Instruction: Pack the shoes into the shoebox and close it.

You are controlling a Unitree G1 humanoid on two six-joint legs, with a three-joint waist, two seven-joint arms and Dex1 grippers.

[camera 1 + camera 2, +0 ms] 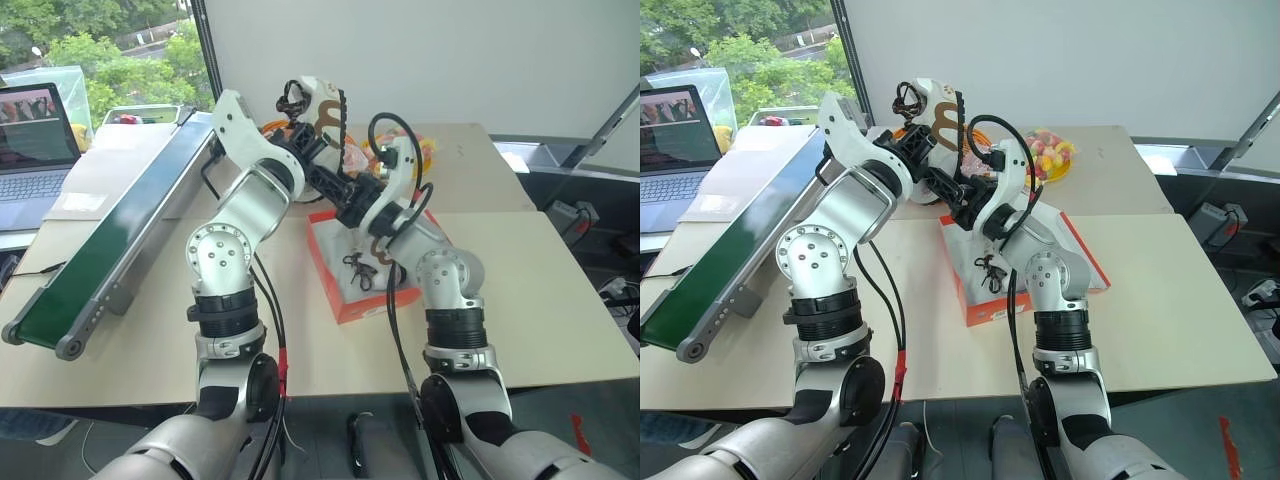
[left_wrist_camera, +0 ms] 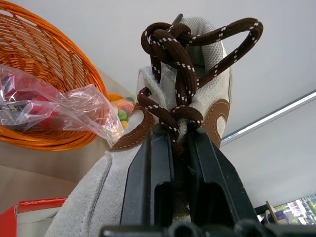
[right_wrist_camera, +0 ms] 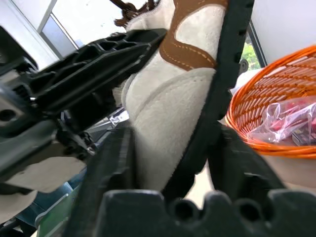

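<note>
Over the worktop (image 1: pixel 560 300), both hands lift one shoe (image 1: pixel 322 105) above the open shoebox (image 1: pixel 350 305). Left hand (image 2: pixel 178 148) pinches its laced tongue; right hand (image 3: pixel 168 148) clamps its sole and side. Another shoe (image 1: pixel 358 270) lies inside the shoebox.

The shoe (image 2: pixel 163 148) is pale grey suede with brown trim and dark brown, white-flecked laces (image 2: pixel 187 64). Beside it, the basket (image 2: pixel 44 94) is orange wicker; the shoebox (image 1: pixel 350 305) is orange-red, white inside.
</note>
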